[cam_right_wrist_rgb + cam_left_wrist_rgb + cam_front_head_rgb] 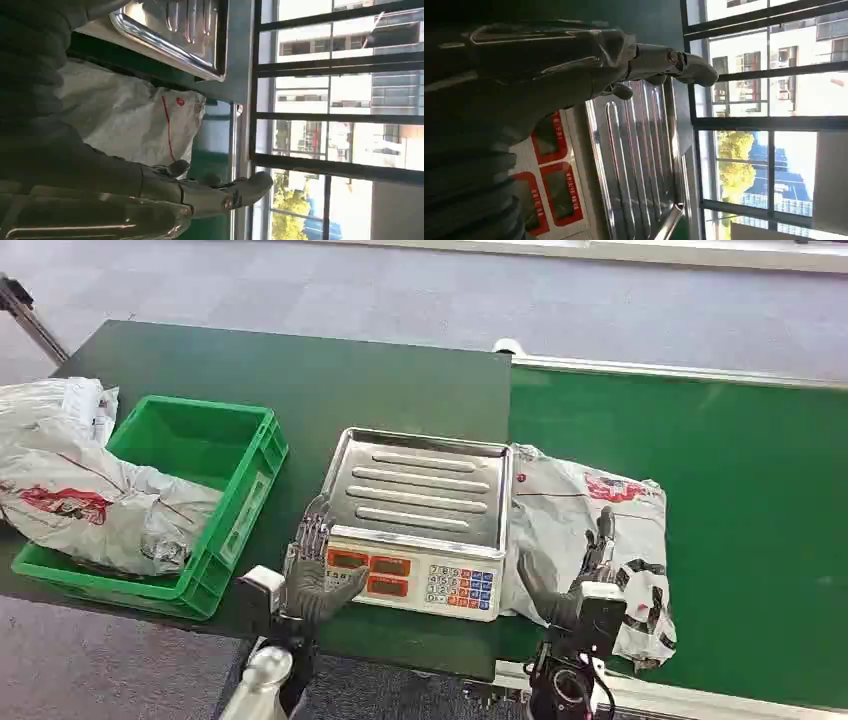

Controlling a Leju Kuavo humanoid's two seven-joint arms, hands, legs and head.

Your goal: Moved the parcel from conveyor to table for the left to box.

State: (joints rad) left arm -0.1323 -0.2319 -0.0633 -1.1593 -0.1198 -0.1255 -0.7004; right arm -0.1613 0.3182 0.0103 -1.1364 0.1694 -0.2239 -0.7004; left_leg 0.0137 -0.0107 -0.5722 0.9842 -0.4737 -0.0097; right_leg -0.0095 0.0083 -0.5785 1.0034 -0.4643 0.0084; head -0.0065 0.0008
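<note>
Lying on the conveyor beside the scale, the parcel awaits lifting; the right hand rests spread over it, while the left hand, fingers apart and empty, waits near the crate.

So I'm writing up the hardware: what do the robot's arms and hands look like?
Both hands, left hand and right hand, are dark grey with jointed fingers and a ribbed grey wrist cover. The left forearm is silver; black cables run along the right wrist.
</note>
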